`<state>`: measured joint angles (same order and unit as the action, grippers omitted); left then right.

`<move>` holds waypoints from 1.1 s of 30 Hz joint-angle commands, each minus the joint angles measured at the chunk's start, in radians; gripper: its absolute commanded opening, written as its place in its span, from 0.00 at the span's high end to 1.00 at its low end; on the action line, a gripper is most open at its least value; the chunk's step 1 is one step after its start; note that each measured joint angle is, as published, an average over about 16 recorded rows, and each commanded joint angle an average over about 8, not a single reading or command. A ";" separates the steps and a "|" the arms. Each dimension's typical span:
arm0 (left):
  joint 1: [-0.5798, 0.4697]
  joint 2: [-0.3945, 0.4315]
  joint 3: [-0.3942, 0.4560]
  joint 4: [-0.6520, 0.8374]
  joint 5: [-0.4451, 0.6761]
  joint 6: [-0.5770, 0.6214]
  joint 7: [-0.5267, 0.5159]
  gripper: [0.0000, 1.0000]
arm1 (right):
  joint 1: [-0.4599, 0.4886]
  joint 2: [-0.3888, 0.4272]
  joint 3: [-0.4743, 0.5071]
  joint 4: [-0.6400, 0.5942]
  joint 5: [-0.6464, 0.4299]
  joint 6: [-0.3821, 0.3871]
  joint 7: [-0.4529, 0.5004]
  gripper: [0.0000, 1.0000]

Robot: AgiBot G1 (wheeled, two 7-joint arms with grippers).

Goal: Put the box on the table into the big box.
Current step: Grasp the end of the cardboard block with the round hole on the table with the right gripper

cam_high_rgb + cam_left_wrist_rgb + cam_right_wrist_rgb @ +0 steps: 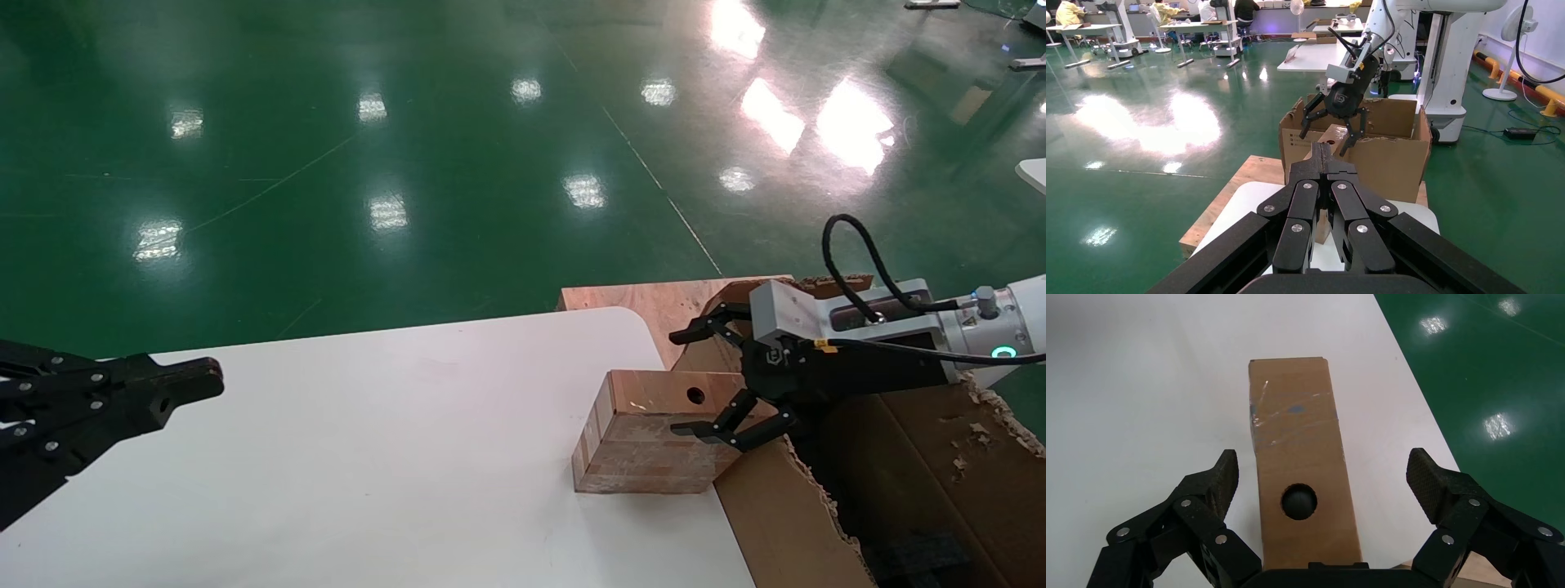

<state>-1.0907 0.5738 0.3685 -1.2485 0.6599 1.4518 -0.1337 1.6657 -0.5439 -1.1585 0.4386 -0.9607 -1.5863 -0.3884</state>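
- Left gripper (184, 388): parked over the left part of the table (392, 457), well apart from the task's things. In the left wrist view its fingers (1321, 160) lie pressed together with nothing between them. It appears idle.
- Table: a wide white top with a rounded far corner. It bears only the box in the head view.
- The box (654, 445): a small brown carton with glossy taped sides. It rests on the table at the right edge, its narrow face up, the round hole (695, 396) in that face towards the right end. Its right end lies just beside the torn wall of the big box. It is not lifted and not yet inside; the transfer itself is wholly outstanding.
- Right gripper (695, 382): poised over the right end of the box, reaching in from above the big box. Its jaws stand wide apart. In the right wrist view the two fingertips (1220, 478) flank the box (1300, 459) on either long side, each with a clear gap to the cardboard; no contact is visible.
- The big box (923, 482): a large corrugated carton with ragged edges, standing at the table's right edge, open at the top, with dark material low inside. A plywood board (645, 300) shows behind it.
- Judged progress: the approach seems complete and the grasp not yet made. What remains is closing on the box, lifting it clear of the table, carrying it over the torn wall, and releasing it inside.
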 commanded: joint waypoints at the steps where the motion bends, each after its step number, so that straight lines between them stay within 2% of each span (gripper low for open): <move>1: 0.000 0.000 0.000 0.000 0.000 0.000 0.000 1.00 | 0.003 0.000 -0.009 -0.006 0.005 -0.001 -0.003 0.00; 19: 0.000 0.000 0.000 0.000 0.000 0.000 0.000 0.98 | 0.016 -0.004 -0.091 -0.020 0.054 0.001 -0.005 0.00; 20: 0.000 0.000 0.000 0.000 0.000 0.000 0.000 0.93 | 0.017 -0.005 -0.095 -0.021 0.055 0.001 -0.006 0.00; 26: 0.000 0.000 0.000 0.000 0.000 0.000 0.000 0.19 | 0.022 -0.006 -0.111 -0.028 0.061 0.001 -0.006 0.00; 28: 0.000 0.000 0.000 0.000 0.000 0.000 0.000 0.01 | 0.023 -0.007 -0.113 -0.029 0.062 0.001 -0.006 0.00; 30: 0.000 0.000 0.000 0.000 0.000 0.000 0.000 0.00 | 0.023 -0.007 -0.113 -0.029 0.062 0.001 -0.006 0.07; 33: 0.000 0.000 0.000 0.000 0.000 0.000 0.000 0.00 | 0.023 -0.007 -0.112 -0.029 0.062 0.002 -0.006 0.43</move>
<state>-1.0905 0.5736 0.3684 -1.2482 0.6597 1.4516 -0.1336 1.6882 -0.5508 -1.2702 0.4098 -0.8988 -1.5847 -0.3948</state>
